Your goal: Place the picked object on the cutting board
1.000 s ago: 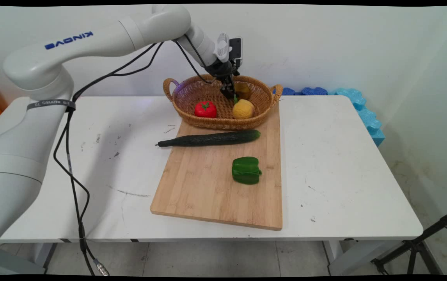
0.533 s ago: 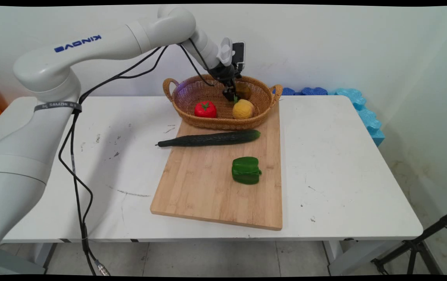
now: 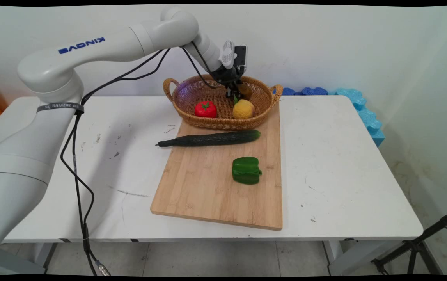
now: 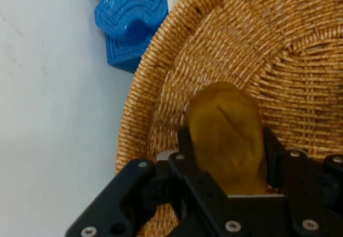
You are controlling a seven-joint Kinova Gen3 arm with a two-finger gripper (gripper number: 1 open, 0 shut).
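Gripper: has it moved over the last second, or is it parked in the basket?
Yes. The gripper, shut on the brown potato, has shifted right and slightly down against the basket's back rim, away from the tomato.

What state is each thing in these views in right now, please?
gripper: shut on the brown potato.
brown potato: gripped, over the basket.
basket: upright, partly on the cutting board.
tomato: in basket.
lemon: in basket.
cucumber: flat, overhanging the board.
green pepper: on board.

tool (image 4: 228,156) tips: behind brown fruit (image 4: 228,135) | basket (image 4: 161,87): cropped top, right, bottom
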